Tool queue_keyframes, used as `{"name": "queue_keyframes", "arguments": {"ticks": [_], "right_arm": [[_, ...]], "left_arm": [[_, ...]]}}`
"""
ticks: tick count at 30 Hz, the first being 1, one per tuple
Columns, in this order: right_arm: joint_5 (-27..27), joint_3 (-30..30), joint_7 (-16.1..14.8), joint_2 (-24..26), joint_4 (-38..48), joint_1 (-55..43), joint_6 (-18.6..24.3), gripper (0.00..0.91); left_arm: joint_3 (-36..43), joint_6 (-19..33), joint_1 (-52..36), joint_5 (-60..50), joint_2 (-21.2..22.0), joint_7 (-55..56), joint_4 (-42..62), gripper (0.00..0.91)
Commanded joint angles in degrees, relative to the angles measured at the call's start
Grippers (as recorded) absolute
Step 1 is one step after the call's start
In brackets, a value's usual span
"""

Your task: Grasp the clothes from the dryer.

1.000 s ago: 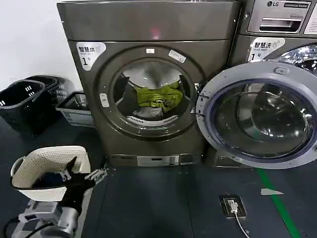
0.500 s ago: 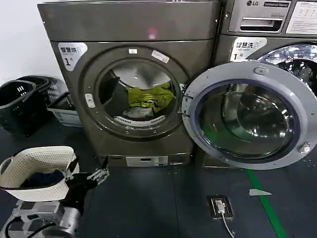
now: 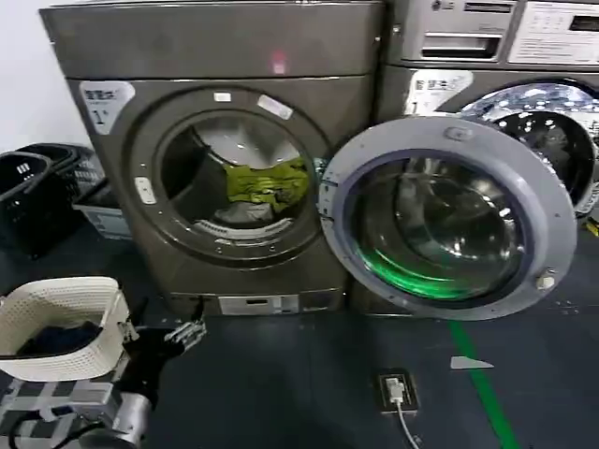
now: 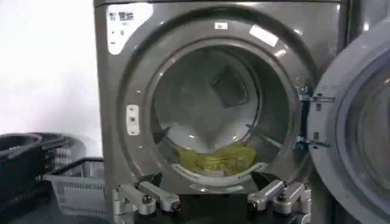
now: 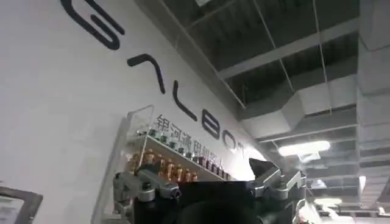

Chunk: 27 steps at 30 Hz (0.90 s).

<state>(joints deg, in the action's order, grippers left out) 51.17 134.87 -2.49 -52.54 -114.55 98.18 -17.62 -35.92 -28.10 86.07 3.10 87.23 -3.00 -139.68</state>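
Bronze-grey dryer [image 3: 225, 56] with grey-rimmed door [image 3: 449, 217], lime-green clothes [image 3: 267, 181] over light grey, white woven basket [image 3: 61, 323], black baskets [image 3: 33, 201]

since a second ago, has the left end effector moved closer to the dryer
Cannot tell. The whole head view has shifted, so the dryer sits further left in frame. The left end effector holds about the same spot below the dryer's lower left corner, beside the white basket.

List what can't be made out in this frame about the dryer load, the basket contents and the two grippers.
- Pale garment under the lime yellow-green garment: head view, mostly covered by it and the bronze-grey dryer porthole rim.
- Dark contents of the white woven basket: head view, behind the basket wall.
- Left gripper: left wrist view, open and empty, partly cut by the edge.
- Right gripper: right wrist view, open, aimed at the ceiling.
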Motion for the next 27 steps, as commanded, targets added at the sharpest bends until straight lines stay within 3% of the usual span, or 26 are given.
{"name": "queue_keyframes", "arguments": {"ticks": [1, 5, 27], "right_arm": [[0.3, -0.3, -0.7, 0.3, 0.0, 0.0, 2.3, 0.907], [0.3, -0.4, -1.9, 0.2, 0.0, 0.0, 3.2, 0.907], [0.4, -0.1, -1.0, 0.1, 0.2, 0.6, 6.4, 0.907]], "left_arm": [[0.1, 0.1, 0.1, -0.2, 0.1, -0.1, -0.2, 0.907], [0.1, 0.5, 0.0, -0.2, 0.0, -0.5, -0.3, 0.907], [-0.3, 1.0, -1.5, 1.0, -1.0, -1.4, 0.5, 0.907]]}}
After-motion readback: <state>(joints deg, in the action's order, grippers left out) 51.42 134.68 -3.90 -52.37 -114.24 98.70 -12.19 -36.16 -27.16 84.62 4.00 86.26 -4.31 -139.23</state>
